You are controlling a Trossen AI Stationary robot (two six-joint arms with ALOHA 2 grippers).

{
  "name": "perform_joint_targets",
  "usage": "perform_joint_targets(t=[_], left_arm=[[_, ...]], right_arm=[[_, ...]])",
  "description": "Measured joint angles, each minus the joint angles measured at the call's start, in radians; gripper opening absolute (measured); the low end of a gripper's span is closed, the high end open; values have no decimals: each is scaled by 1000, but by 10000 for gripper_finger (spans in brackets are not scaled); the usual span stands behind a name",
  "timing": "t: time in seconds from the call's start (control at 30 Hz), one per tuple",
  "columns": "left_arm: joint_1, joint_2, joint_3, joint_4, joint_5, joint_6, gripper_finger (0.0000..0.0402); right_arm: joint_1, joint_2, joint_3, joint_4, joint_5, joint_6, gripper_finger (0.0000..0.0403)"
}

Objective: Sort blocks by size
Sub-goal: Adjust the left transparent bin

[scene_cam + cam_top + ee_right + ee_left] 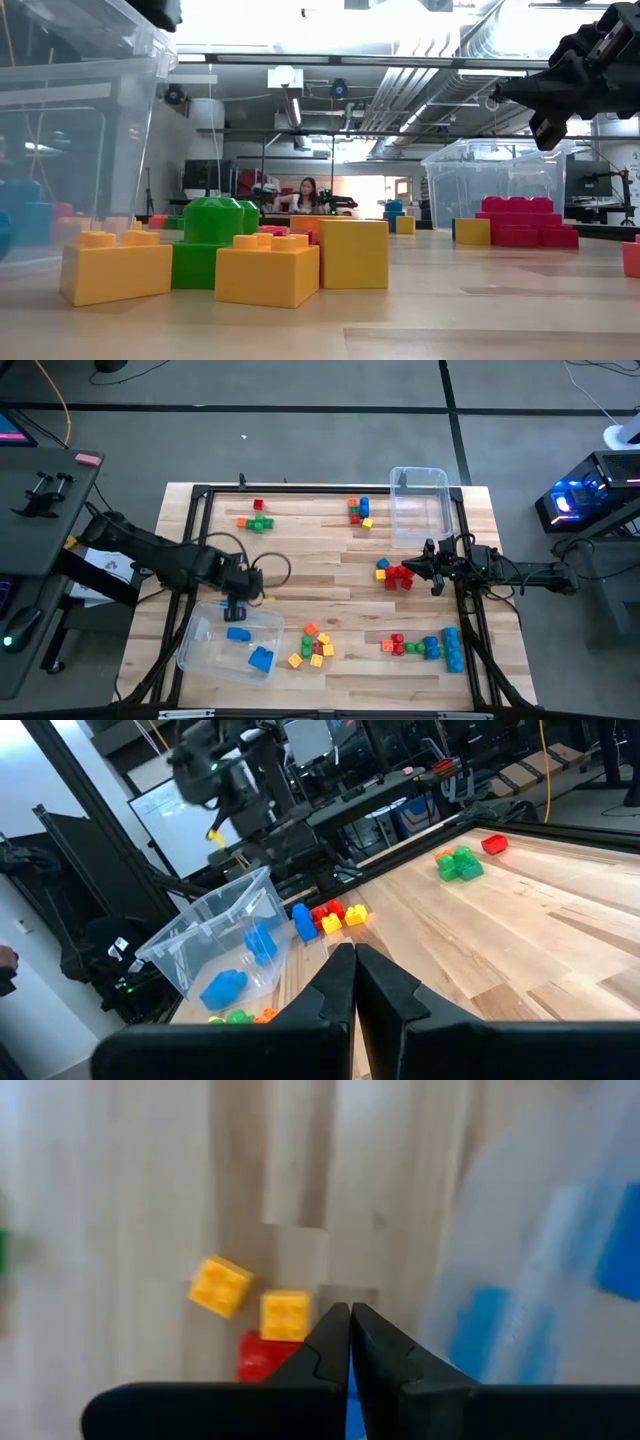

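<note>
High view: wooden table [330, 560] carries scattered blocks in clusters. A red and blue cluster [396, 573] lies toward the right edge, more blocks [425, 647] near the front right corner, a mixed group [312, 648] at the front middle, others along the back edge. Clear bin [228, 640] at the front left corner holds two blue blocks [250, 647]; a second bin [418, 505] stands at the back right. Left gripper [237, 603] hangs over the front bin's rim. Right gripper [434, 568] hovers just beside the red cluster.

Low view: yellow and green blocks [215, 260] in the foreground; red cluster [520, 222] beyond, right gripper [555, 90] above it.

Left wrist view: fingers [330, 1345] pressed together, holding nothing; yellow blocks [250, 1300] below.

Right wrist view: fingers [340, 982] likewise closed and empty.

Handling note, as judgement: the right fingers should spread before descending, straddle one red block squarely, and avoid nudging its neighbours.
</note>
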Motion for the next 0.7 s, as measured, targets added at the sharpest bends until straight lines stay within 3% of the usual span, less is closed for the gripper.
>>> perform_joint_targets(t=[0.4,0.7], left_arm=[[-166,-1,-31,12,29,-174,0],[-230,-5,-31,29,32,-171,0]], right_arm=[[0,0,0,0,0,0,5],[0,0,0,0,0,0,5]])
